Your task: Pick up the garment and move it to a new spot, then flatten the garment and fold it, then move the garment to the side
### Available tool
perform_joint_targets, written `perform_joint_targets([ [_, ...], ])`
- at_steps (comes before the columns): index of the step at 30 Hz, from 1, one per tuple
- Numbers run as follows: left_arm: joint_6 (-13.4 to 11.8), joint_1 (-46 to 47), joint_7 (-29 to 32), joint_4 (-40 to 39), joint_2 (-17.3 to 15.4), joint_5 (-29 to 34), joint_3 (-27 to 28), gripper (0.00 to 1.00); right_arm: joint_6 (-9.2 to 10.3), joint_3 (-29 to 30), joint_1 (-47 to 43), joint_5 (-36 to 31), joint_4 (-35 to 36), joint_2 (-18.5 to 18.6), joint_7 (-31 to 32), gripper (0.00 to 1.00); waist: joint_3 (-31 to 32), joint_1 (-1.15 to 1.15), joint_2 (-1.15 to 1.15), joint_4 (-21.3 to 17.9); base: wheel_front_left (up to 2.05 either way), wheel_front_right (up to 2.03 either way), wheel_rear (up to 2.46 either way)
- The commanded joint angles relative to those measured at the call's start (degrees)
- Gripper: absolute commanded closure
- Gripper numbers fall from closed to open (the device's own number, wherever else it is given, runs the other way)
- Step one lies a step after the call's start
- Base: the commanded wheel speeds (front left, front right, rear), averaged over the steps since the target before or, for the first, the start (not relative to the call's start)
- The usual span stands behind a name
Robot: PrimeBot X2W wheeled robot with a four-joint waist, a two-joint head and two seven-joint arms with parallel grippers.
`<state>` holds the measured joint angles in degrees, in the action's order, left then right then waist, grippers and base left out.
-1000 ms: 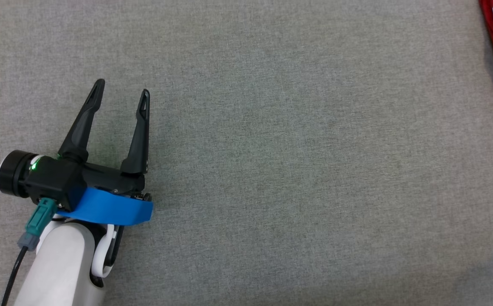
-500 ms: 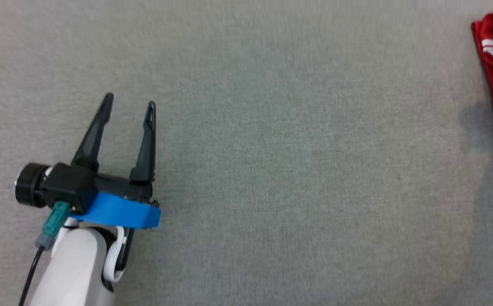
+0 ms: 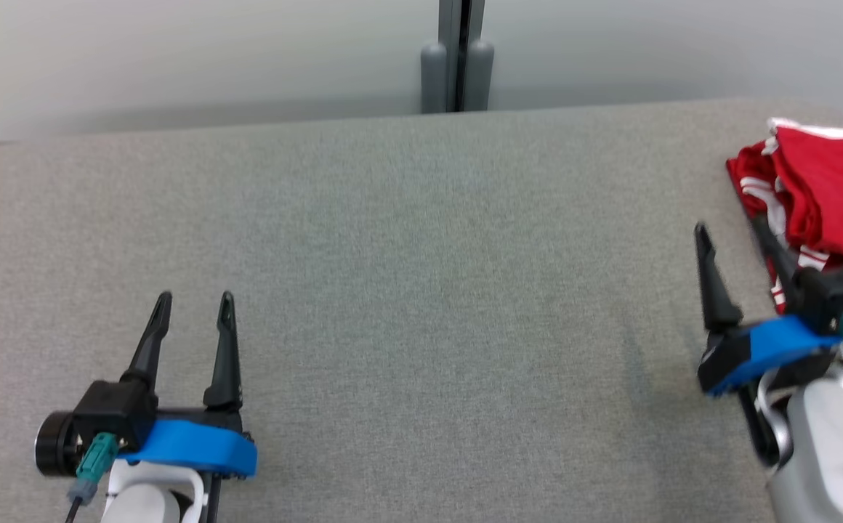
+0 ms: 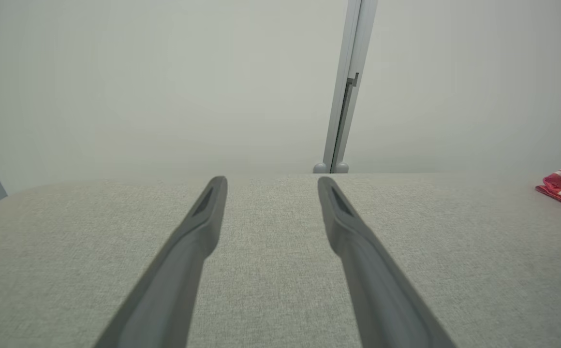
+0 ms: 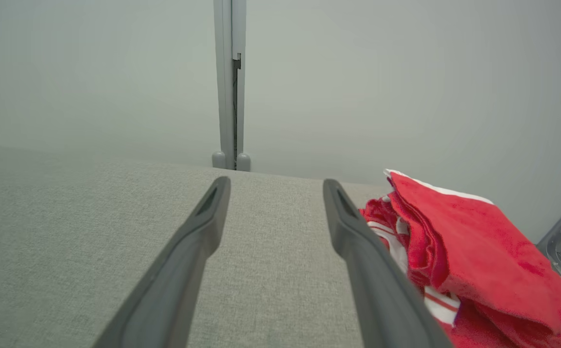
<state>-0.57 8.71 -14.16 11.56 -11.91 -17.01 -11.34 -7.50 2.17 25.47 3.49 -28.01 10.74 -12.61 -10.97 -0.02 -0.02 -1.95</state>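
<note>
Two sets of jaws: both sit low over the grey table, pointing away from me.
Left jaws: wide apart, with nothing in them.
Right jaws: wide apart too, with nothing in them.
Garment: the red garment with white stripes lies in a soft pile just to the right of the right jaws. It is a long way to the right of the left jaws.
Touching or not: the outer finger of the right jaws runs along the edge of the pile. I cannot tell if it rubs the cloth.
Between the two sets of jaws: only bare table.
Past the jaws: a grey post and a pale wall.
Done, I think: the garment looks folded over in thick layers. It sits off at the side of the table, so the picking up, flattening, folding and moving all look done.
Left to do: not much, I think. The near edge looks a bit bunched, so the fold is not very neat.
</note>
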Motion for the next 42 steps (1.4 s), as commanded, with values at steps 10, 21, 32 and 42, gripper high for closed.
perform_joint_targets([
  [10,-1.0,-5.7,-0.7,3.2,0.7,-2.1,2.0,0.00,0.00,3.2,-16.1,1.9,14.1,-6.1,4.5,0.00,7.6,0.02,0.02,0.9,0.00,0.00,0.00],
  [21,-0.3,-7.6,-1.0,6.6,0.9,-2.8,2.1,0.00,0.00,4.7,-24.1,1.4,19.1,-7.7,5.7,0.00,10.6,0.02,0.02,2.2,0.00,0.00,0.00],
  [32,0.2,-7.8,-1.1,7.6,0.9,-3.2,1.9,0.00,0.00,3.9,-26.4,3.8,20.3,-7.9,6.1,0.00,11.5,0.02,0.02,1.9,0.00,0.00,0.00],
  [42,0.3,-7.4,-1.1,7.9,0.5,-3.6,2.0,0.00,0.00,3.5,-26.4,4.5,19.5,-7.9,6.1,0.00,11.5,0.02,0.02,1.3,0.00,0.00,0.00],
])
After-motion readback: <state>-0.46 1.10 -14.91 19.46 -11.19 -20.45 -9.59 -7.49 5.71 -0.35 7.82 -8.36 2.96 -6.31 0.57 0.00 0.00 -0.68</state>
